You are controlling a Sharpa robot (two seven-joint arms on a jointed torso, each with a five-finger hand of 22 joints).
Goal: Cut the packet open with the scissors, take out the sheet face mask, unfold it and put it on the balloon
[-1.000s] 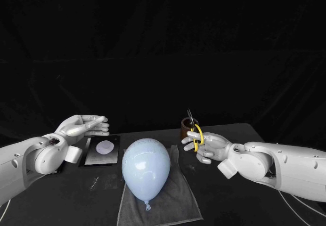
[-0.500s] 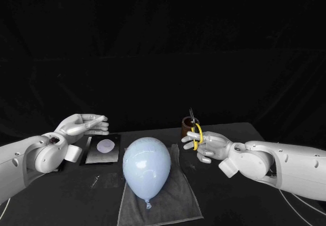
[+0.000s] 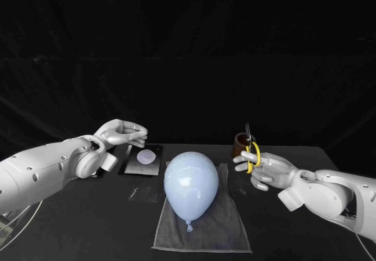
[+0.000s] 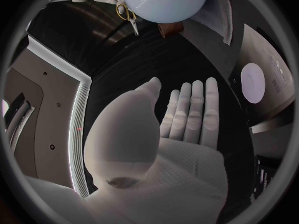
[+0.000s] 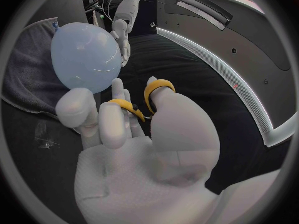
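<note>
At the left of the head view the left hand (image 3: 123, 132) hangs above the black table (image 3: 86, 212). Its fingers lie close together beside the thumb with nothing in them, and the left wrist view shows the same bare palm. Just below and to the right of it, a flat black packet with a pale oval printed on it (image 3: 143, 159) lies on the table, apart from both hands. Lower down, near the packet, lies a small clear scrap (image 3: 134, 192); what it is cannot be told. In the centre a pale blue oval balloon (image 3: 192, 182) rests on a grey cloth (image 3: 215, 234), its knot toward the bottom of the frame. The balloon lies between the packet and the right hand (image 3: 265, 167). At the right, a brown cylindrical holder (image 3: 238, 142) stands at the far side of the table, partly hidden by the yellow-handled scissors (image 3: 251, 149). The right hand grips the scissors with the blades pointing up and closed together. The right wrist view makes plain that the thumb sits in one yellow loop and a finger in the other, though the hand hides the blades there. The left wrist view looks across the packet's oval to the balloon and scissors beyond. Compared with half a second earlier, the whole head view has slid to the right. The right hand, packet, balloon and scissors keep the same places relative to one another, while the left hand has moved a little lower and turned.
</note>
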